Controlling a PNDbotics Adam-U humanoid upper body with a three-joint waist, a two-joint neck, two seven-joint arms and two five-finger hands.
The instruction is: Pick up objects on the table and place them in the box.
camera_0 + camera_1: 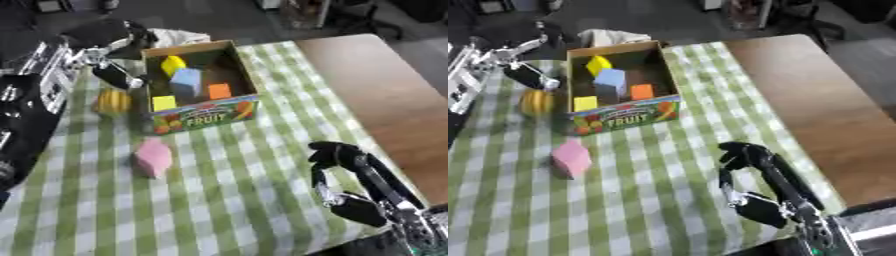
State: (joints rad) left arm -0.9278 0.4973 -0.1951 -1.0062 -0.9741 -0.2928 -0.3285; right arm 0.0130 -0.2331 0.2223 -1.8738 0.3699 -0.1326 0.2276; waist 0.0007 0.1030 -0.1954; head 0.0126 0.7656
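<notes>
Green-and-white checked cloth covers the counter [227, 200], with bare brown wood showing along the right side of the frame. At upper centre sits the open cardboard box [203, 119] marked FRUIT, already holding four blocks: a yellow block [172, 64] at the back, a light blue block [185, 81] in the middle, an orange block [219, 91] to its right and a flat yellow piece [164, 103] at the front left. Two things remain outside: a pink block [152, 157] lying on the cloth at left centre, below the box, and a round yellow-orange striped object [113, 101] just beside the box's left wall. The left hand [112, 74] hangs at upper left, close above that object and next to the box; its fingers are spread. The right hand [337, 152] hovers at lower right, well apart from everything, fingers curled downward and holding nothing. By the look of it the job is roughly two-thirds done.
</notes>
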